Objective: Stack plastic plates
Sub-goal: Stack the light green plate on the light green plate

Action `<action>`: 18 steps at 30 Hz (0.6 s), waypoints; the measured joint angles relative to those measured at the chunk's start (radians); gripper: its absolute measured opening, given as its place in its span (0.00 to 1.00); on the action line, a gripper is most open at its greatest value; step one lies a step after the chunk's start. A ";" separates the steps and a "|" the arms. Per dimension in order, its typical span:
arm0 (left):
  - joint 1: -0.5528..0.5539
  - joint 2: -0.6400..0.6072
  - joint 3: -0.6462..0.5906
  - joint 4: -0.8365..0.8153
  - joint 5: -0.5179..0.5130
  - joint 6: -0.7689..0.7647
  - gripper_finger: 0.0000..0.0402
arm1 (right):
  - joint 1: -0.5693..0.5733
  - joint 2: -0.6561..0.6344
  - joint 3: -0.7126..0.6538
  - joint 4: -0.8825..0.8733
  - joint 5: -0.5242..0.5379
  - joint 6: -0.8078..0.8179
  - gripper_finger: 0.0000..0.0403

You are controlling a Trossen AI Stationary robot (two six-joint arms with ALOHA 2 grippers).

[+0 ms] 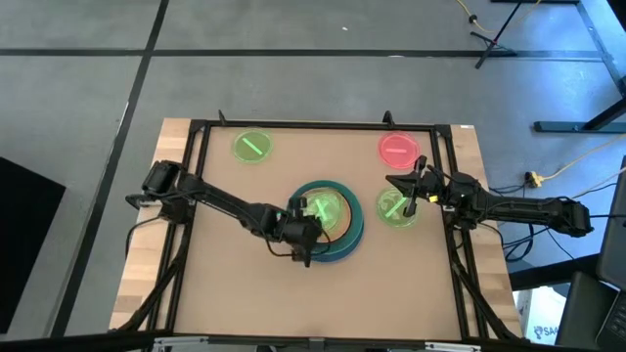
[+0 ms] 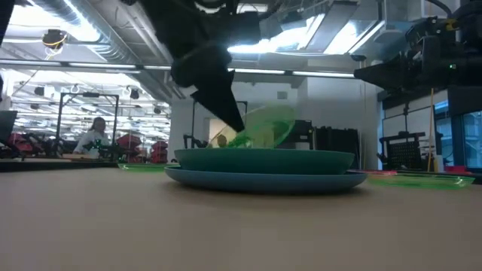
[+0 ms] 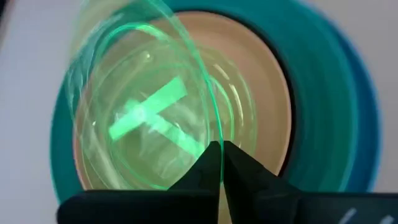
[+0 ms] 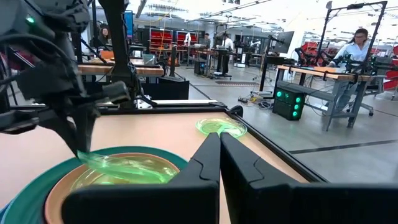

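A stack stands mid-table: a blue plate (image 1: 352, 240) at the bottom, a teal plate (image 1: 344, 196) on it, and a peach plate (image 3: 261, 81) inside the teal one. A black plate's rim shows between the peach and teal plates. My left gripper (image 1: 301, 217) is shut on a translucent green plate (image 1: 326, 207) tilted over the stack. My right gripper (image 1: 416, 181) is shut, empty and raised beside a second green plate (image 1: 394, 208) lying flat on the table. A third green plate (image 1: 252, 147) and a pink-red plate (image 1: 398, 149) lie flat near the far edge. My left gripper pinches the green plate's rim (image 3: 214, 138) between its two fingers, on the side facing the table's left edge. The fingers slant down from the left (image 2: 226, 113). The plate (image 2: 265, 126) is tilted, its held side raised and its lower edge inside the peach plate.
A black frame (image 1: 196, 196) borders the brown table top on the left, far and right sides. Bare table lies in front of the stack toward the near edge. People and workbenches show in the room beyond the table.
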 joint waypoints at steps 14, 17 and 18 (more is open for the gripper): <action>0.034 -0.014 0.055 -0.056 0.170 -0.048 0.27 | 0.000 0.000 0.000 -0.007 0.044 0.000 0.01; 0.020 -0.036 0.064 -0.073 0.121 -0.047 0.27 | 0.000 0.000 0.000 -0.010 0.044 0.001 0.01; 0.019 -0.044 0.064 -0.075 0.120 -0.047 0.27 | 0.000 0.000 0.000 -0.011 0.045 0.002 0.01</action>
